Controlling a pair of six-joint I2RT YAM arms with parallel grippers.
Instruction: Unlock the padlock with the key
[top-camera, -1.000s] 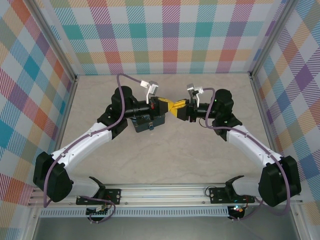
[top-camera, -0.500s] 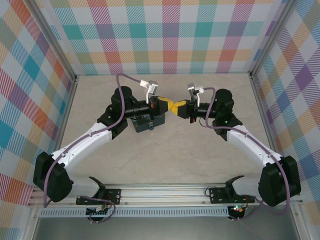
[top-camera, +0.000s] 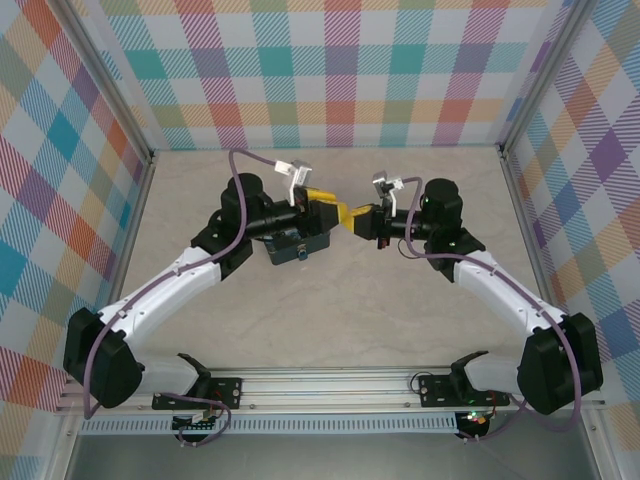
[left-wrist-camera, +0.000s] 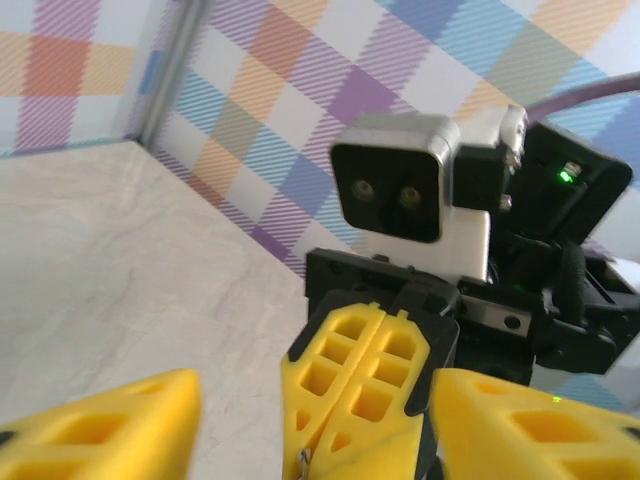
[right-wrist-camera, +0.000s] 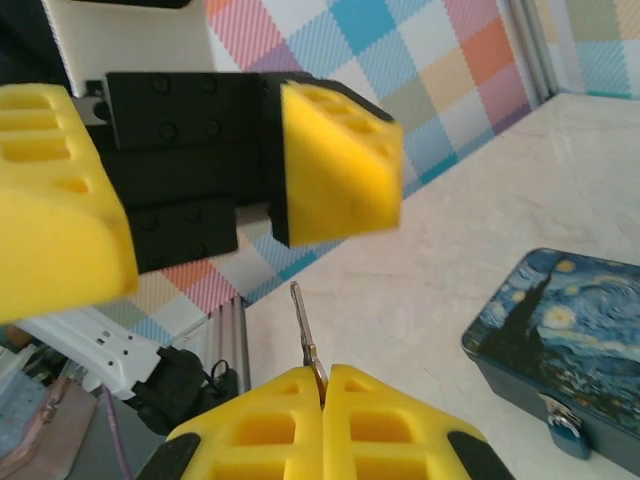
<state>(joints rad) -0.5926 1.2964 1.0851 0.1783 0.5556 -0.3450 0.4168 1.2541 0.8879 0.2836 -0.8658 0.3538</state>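
Note:
My right gripper (right-wrist-camera: 322, 375) is shut on the key (right-wrist-camera: 305, 330). The thin grey blade sticks up from between the yellow fingertips. The key's tip (left-wrist-camera: 302, 462) also pokes out of the shut right fingers (left-wrist-camera: 370, 385) in the left wrist view. My left gripper (left-wrist-camera: 315, 400) is open, and its two yellow fingers (right-wrist-camera: 340, 165) stand on either side of the right gripper's tip. From above, the left gripper (top-camera: 322, 208) and right gripper (top-camera: 352, 213) meet tip to tip above the table. The teal-blue padlock (right-wrist-camera: 565, 428) hangs on the front of the starry-night tin (right-wrist-camera: 570, 320).
The dark-blue tin (top-camera: 300, 245) sits on the beige table (top-camera: 400, 300) just under the left wrist. Checked walls (top-camera: 340, 70) close in the back and both sides. An aluminium rail (top-camera: 330, 385) runs along the near edge.
The left wrist has shifted slightly left and away from the bases. The right gripper with the key is between the left gripper's fingers.

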